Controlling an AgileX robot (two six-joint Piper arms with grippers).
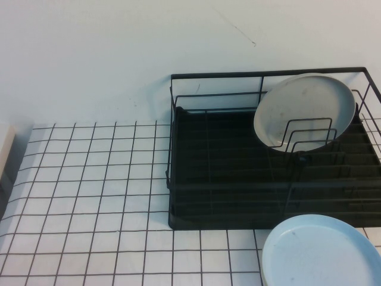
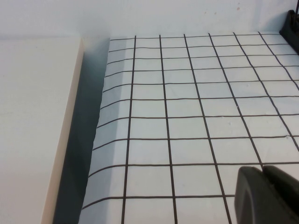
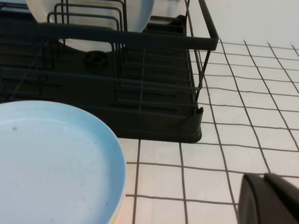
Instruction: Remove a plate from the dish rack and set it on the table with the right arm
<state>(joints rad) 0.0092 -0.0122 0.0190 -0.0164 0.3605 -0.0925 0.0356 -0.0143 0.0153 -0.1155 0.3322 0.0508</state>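
With both hands parked low over the white gridded desk (image 1: 89, 179), left hand (image 2: 268, 196) and right hand (image 3: 271, 200) grip unreadable, the right should reach far over the light blue plate (image 1: 321, 253) and lift the off-white speckled plate (image 1: 303, 110) straight up from the black wire dish rack (image 1: 226, 179).

So the black dish rack (image 3: 154, 116) fills most of the upper part, sitting on the white gridded table (image 3: 252, 121). The off-white plate (image 3: 93, 18) stands on edge between the upright wire dividers (image 3: 86, 18), only its lower part in shot. There's a small round black ring thing (image 3: 96, 58) on the ribbed tray just beside it. A light blue plate (image 3: 51, 163) lies flat on the table right in front of the rack. The right gripper (image 3: 271, 198) is just a black tip in the corner, above bare table and touching nothing.
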